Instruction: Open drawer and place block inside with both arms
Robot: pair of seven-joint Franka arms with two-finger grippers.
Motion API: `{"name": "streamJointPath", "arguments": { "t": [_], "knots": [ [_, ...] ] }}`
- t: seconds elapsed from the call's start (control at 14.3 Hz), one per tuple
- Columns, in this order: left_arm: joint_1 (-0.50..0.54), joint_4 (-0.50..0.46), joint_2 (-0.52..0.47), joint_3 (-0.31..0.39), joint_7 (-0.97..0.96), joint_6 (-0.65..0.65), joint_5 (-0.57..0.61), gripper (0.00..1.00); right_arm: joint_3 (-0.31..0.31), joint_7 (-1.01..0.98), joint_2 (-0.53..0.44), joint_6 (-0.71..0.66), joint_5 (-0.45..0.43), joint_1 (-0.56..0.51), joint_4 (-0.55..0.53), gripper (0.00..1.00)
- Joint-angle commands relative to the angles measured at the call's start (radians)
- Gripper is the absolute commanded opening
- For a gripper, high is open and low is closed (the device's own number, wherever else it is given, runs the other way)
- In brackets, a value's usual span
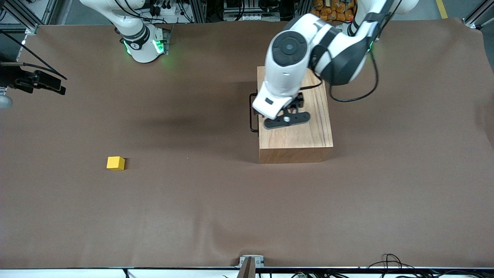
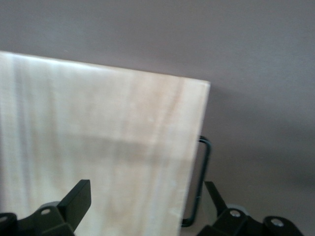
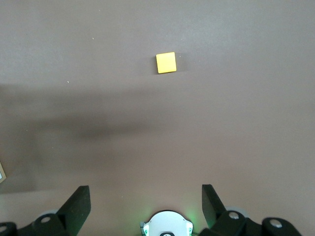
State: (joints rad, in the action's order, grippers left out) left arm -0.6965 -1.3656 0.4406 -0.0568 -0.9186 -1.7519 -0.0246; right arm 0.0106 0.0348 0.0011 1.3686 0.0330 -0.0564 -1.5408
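Observation:
The big light-wood box [image 1: 305, 135] stands near the left arm's base, its drawer shut. Only the drawer's thin black handle [image 1: 251, 114] shows, on the side facing the right arm's end. My left gripper [image 1: 259, 116] is over the box's edge above that handle. In the left wrist view the left gripper [image 2: 145, 191] is open, one finger over the box top [image 2: 98, 142], the other past the handle [image 2: 201, 184], touching nothing. The yellow block [image 1: 115, 163] lies on the table, apart from the box toward the right arm's end. My right gripper [image 3: 145, 196] is open and empty, high over its own base, with the block [image 3: 166, 62] in its view.
A brown cloth [image 1: 216, 208] covers the table. The right arm's green-lit base [image 1: 144, 44] stands at the table's robot edge. My black right gripper juts in at the right arm's end. A black cable [image 1: 368, 90] hangs from the left arm beside the box.

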Motion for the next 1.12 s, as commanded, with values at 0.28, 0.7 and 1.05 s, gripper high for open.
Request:
{"name": "streamJointPath", "arguments": {
  "t": [0.28,0.7,1.05],
  "knots": [
    [-0.159,0.085,0.164,0.044,-0.207,-0.109,0.015,1.00,0.008,-0.010,-0.003,0.003,0.016,0.000,-0.005,1.00],
    [-0.282,0.105,0.217,0.117,-0.273,-0.123,0.057,1.00,0.006,-0.027,-0.003,0.000,0.016,-0.005,-0.005,1.00],
    [-0.320,0.108,0.267,0.121,-0.264,-0.153,0.127,1.00,0.005,-0.032,0.000,0.003,0.016,-0.003,-0.005,1.00]
  ]
}}
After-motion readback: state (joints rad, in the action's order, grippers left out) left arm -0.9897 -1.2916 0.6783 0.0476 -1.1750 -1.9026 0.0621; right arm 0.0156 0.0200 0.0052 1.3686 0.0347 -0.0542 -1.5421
